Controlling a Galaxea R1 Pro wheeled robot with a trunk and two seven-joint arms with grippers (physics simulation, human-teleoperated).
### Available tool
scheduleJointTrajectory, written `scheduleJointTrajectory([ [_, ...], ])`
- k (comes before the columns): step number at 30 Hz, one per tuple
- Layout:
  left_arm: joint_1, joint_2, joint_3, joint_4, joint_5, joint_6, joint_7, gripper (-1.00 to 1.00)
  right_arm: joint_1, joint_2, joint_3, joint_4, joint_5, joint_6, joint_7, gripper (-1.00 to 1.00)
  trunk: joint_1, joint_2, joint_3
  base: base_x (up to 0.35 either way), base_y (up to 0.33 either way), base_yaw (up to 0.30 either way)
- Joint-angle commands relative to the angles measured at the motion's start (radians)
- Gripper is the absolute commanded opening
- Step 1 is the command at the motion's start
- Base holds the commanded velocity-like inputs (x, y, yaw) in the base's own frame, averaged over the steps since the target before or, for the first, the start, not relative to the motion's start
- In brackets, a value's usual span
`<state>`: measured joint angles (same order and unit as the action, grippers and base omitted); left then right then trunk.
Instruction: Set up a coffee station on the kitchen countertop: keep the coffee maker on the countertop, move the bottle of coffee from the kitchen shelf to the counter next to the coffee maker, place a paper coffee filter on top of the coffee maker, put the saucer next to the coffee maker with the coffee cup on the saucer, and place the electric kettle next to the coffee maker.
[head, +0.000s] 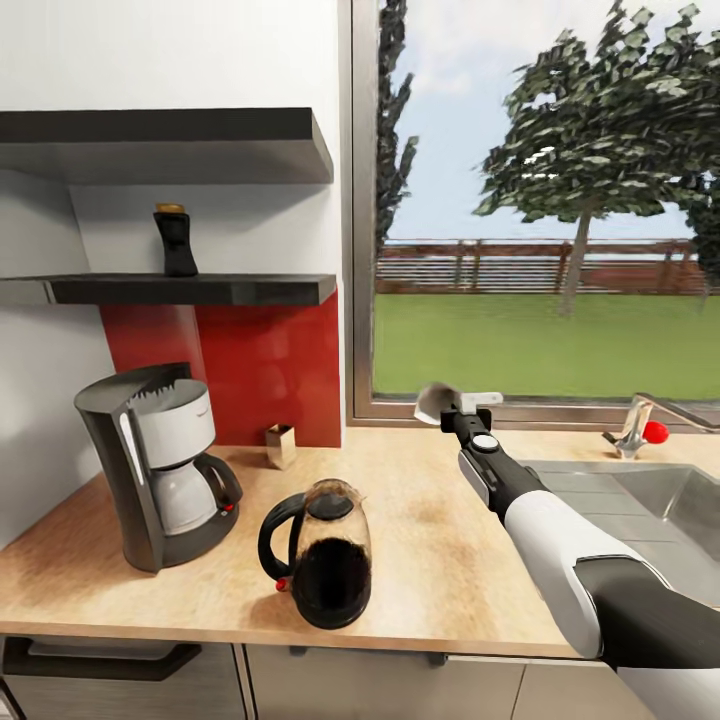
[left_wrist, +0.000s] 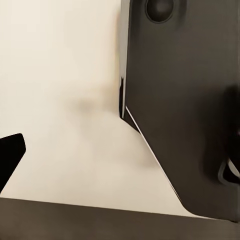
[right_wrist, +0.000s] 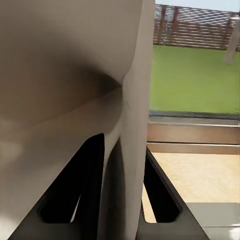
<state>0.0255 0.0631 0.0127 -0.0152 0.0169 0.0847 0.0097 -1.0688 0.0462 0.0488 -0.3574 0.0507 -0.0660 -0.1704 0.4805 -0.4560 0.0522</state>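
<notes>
Paper coffee filter (head: 436, 402) pinched in right gripper (head: 452, 408) above table's back edge by window, coffee maker (head: 160, 465) at left end, electric kettle (head: 325, 552) near front edge, no readable labels, left gripper's state unclear.

The kitchen countertop (head: 440, 560) bears the coffee maker (head: 160, 465) and electric kettle (head: 325, 552).

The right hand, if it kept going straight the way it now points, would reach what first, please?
Probably the window. The right hand, shut on the paper filter, points over the back of the countertop toward the window's lower frame; nothing else seems to stand between, though depth is unclear.
</notes>
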Motion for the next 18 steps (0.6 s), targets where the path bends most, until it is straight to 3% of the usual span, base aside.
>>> scheduleJointTrajectory([
  [1,0.001,0.000,0.001,-0.002,0.002,0.004,0.001,1.00,0.000,0.000,0.005,0.001,0.003,-0.001,-0.006,-1.00,-0.004,0.007,0.003,0.000,0.000,0.000],
  [8,0.001,0.000,0.001,-0.002,0.002,0.004,0.001,1.00,0.000,0.000,0.005,0.001,0.003,-0.001,-0.006,-1.00,-0.030,0.056,0.025,0.000,0.000,0.000],
  [18,0.001,0.000,0.000,-0.002,0.002,0.004,0.002,1.00,0.000,0.000,0.005,0.001,0.003,-0.001,-0.006,-1.00,-0.030,0.056,0.025,0.000,0.000,0.000],
])
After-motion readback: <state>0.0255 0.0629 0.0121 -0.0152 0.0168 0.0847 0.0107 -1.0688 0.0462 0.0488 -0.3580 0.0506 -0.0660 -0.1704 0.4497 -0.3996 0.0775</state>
